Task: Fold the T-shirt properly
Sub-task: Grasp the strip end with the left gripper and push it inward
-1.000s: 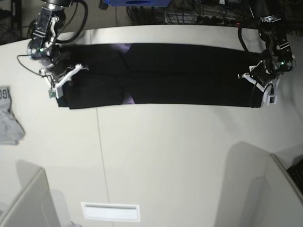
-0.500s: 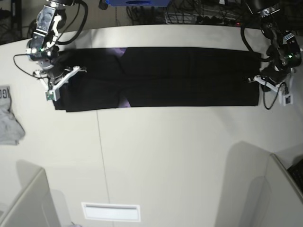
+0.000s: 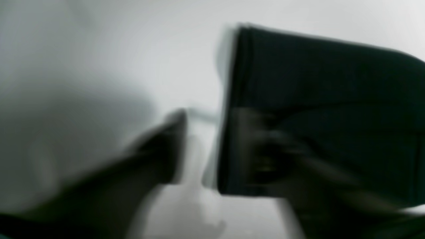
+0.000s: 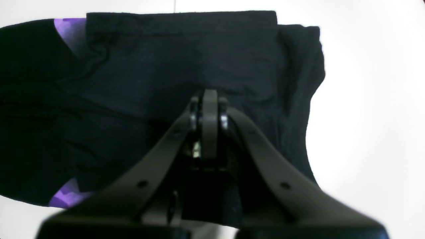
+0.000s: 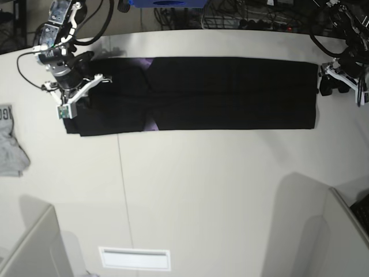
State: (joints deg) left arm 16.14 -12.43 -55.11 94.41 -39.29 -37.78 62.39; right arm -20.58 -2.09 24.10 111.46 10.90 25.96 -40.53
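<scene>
The black T-shirt (image 5: 230, 92) lies flat as one long folded band across the far half of the table. Bits of purple print (image 4: 66, 30) show at its folds. My right gripper (image 4: 209, 98) is shut and empty above the cloth near the band's left end (image 5: 74, 92), and wrinkles run toward its tips. My left gripper (image 5: 330, 85) hovers just past the band's right edge, off the cloth. In the blurred left wrist view its jaws stand open (image 3: 220, 132), one finger (image 3: 172, 146) over bare table and the other over the T-shirt (image 3: 315, 83).
A small light-grey garment (image 5: 8, 144) lies at the table's left edge. A white rectangular plate (image 5: 135, 258) sits near the front edge. Grey panels rise at the front left (image 5: 34, 248) and front right (image 5: 340, 231). Cables (image 5: 242, 20) run behind the table.
The shirt was pulled straight. My left gripper then opened, let go of the right end and moved up and away from it. The right gripper stays shut.
</scene>
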